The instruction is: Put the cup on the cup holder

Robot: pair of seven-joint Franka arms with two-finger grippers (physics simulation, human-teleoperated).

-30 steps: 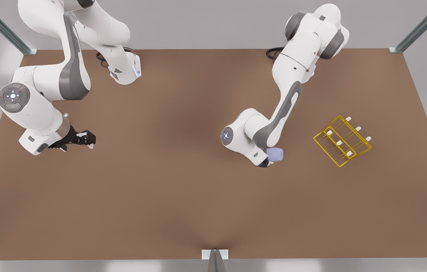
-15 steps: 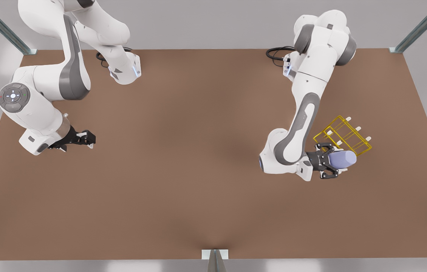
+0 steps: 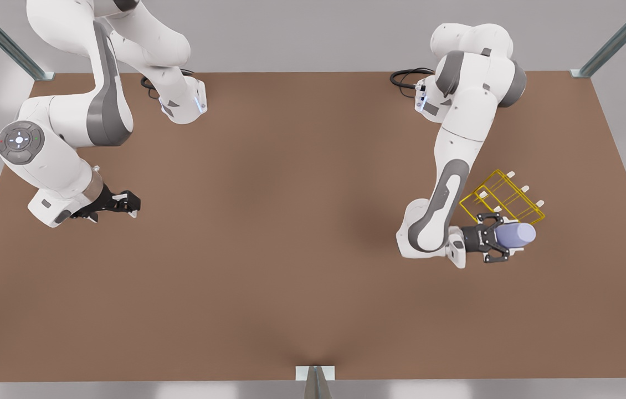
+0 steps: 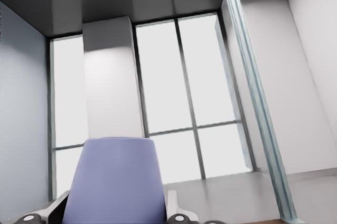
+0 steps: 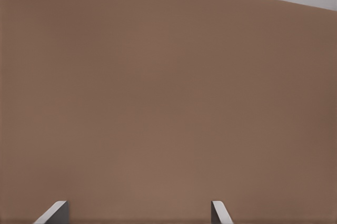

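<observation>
Firstly, front view, for your record. Item one: the cup, lavender-blue, lying on its side in mid-air, long axis roughly level and running toward the front view's right, away from the wrist that carries it. Which end is the rim you cannot tell from this view. It overlaps the near corner of the cup holder and is not seated on any peg. Item two: the cup holder, a yellow wire rack standing on the brown table, white-tipped pegs upright, nothing on the pegs you can see. Item three: the left gripper, clamped across the cup, its fingers narrowed to the cup's width, just beside the cup holder's near edge. Item four: the right gripper, well apart from the cup holder on the front view's left, low over the table, waiting.

Left wrist view. The cup stands out from the left gripper, widening toward the camera, with a pale finger against each flank. Behind it you see tall windows and a metal post.

Right wrist view. Two pale fingertips of the right gripper are spread wide, with bare table between them.
</observation>
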